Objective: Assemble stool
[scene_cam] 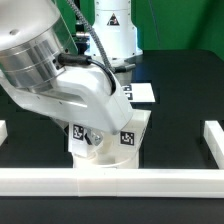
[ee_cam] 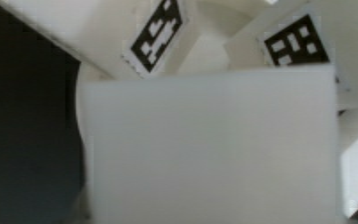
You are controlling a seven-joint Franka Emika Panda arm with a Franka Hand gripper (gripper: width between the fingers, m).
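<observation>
Black table (scene_cam: 180,110), stool (scene_cam: 100,150) under end effector (scene_cam: 100,130)

surface: black table (scene_cam: 180,110) | edges: white border rails (scene_cam: 130,182) along the frame's bottom and both sides | lower centre: white tagged stool parts (scene_cam: 128,135) | upper centre: flat white marker board (scene_cam: 140,93)

Ahead of me the black table (scene_cam: 180,100) spreads dark and flat. White border rails (scene_cam: 150,182) edge it: one long rail across the near side, short ones rising at the exterior view's left and right. The marker board (scene_cam: 141,93) lies flat farther back, its tags facing up.
</observation>
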